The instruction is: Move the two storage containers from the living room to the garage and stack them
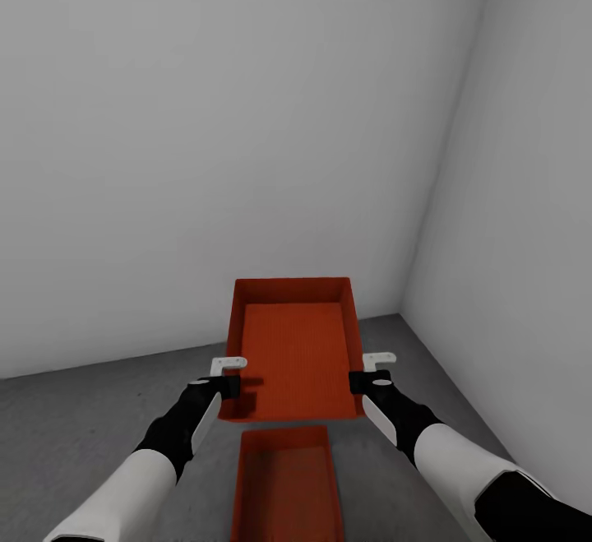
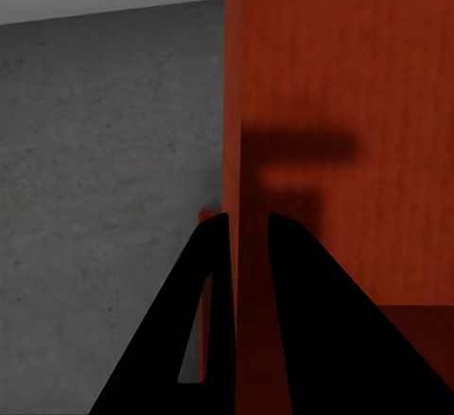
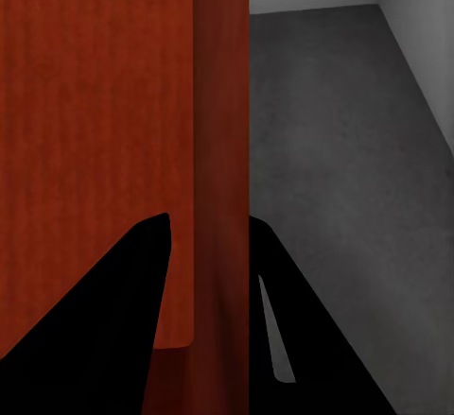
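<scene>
Head view: left gripper [image 1: 229, 374] and right gripper [image 1: 367, 369] each clamp a side wall of the raised bin [image 1: 296, 345], likely stiff and light, above the second bin [image 1: 286, 484] on the floor [image 1: 82, 419].

White forearms [image 1: 123, 493], black wrists, black claws

The head view looks forward and down from above the held storage container [image 1: 296, 349], facing a white-walled corner. Each wrist view sits close against one long wall of that container [image 2: 331, 103] [image 3: 104, 103], looking along it to the grey floor [image 2: 104, 150] [image 3: 331, 131], which all three views share.
</scene>
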Controlling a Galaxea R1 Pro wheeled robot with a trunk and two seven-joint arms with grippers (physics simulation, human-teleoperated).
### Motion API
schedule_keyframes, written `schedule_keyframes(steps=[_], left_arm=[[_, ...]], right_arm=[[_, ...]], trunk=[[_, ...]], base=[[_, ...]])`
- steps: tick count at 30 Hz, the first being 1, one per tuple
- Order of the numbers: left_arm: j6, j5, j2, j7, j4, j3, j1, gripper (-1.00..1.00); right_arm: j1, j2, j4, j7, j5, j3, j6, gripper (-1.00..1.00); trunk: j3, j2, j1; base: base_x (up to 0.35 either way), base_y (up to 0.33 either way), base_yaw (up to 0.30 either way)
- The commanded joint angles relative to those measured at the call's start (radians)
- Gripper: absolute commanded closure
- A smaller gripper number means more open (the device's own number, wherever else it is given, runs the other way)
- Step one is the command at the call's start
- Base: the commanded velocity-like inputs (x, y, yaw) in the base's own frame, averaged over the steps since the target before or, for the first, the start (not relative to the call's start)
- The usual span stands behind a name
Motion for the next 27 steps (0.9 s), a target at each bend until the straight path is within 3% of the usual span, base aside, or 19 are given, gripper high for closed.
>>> schedule_keyframes(steps=[1, 27], left_arm=[[0.003, 0.031, 0.002, 0.009, -0.006, -0.005, -0.002, 1.0], [0.003, 0.031, 0.002, 0.009, -0.006, -0.005, -0.002, 1.0]], right_arm=[[-0.001, -0.027, 0.071, -0.007, -0.023, 0.028, 0.004, 1.0], [-0.001, -0.027, 0.072, -0.007, -0.023, 0.028, 0.004, 1.0]], trunk=[[-0.004, -0.003, 0.001], [-0.045, -0.003, 0.001]], base=[[0.0, 0.0, 0.0], [0.0, 0.0, 0.0]])
